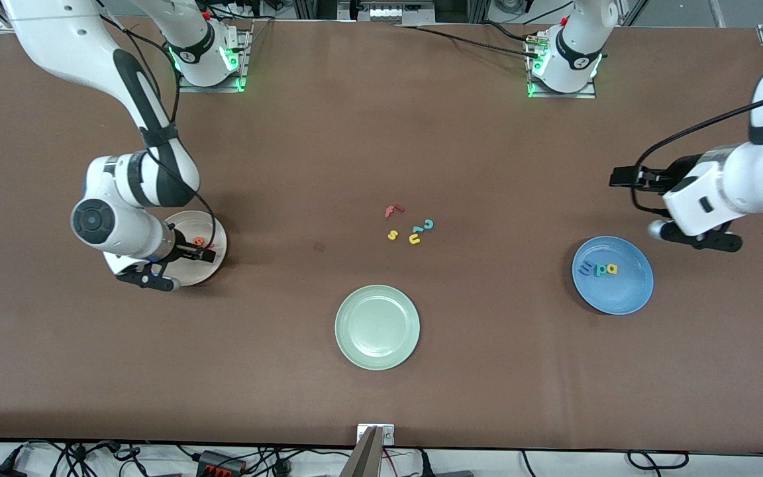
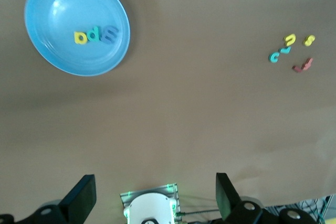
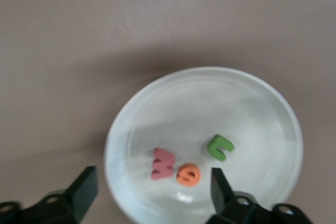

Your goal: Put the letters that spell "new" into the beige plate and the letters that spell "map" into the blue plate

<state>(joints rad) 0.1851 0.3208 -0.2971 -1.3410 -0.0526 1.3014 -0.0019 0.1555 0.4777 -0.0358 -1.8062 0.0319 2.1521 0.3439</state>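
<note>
The beige plate (image 1: 220,255) (image 3: 210,93) lies toward the right arm's end of the table. In it are the salmon-red w (image 3: 164,163), the orange e (image 3: 188,174) (image 1: 199,242) and the green n (image 3: 220,147). My right gripper (image 1: 199,254) (image 3: 153,178) hangs open just above them, holding nothing. The blue plate (image 1: 620,291) (image 2: 58,14) lies toward the left arm's end and holds the blue m (image 1: 585,268) (image 2: 110,33), the teal p (image 1: 599,270) (image 2: 93,35) and the yellow a (image 1: 611,269) (image 2: 80,37). My left gripper (image 1: 622,177) (image 2: 155,187) is open and empty over bare table beside the blue plate.
A pale green plate (image 1: 377,326) sits mid-table, nearer to the front camera. Loose letters lie at the table's middle: a red f (image 1: 393,211), a yellow s (image 1: 393,234), a yellow u (image 1: 414,238) and a teal c (image 1: 428,224).
</note>
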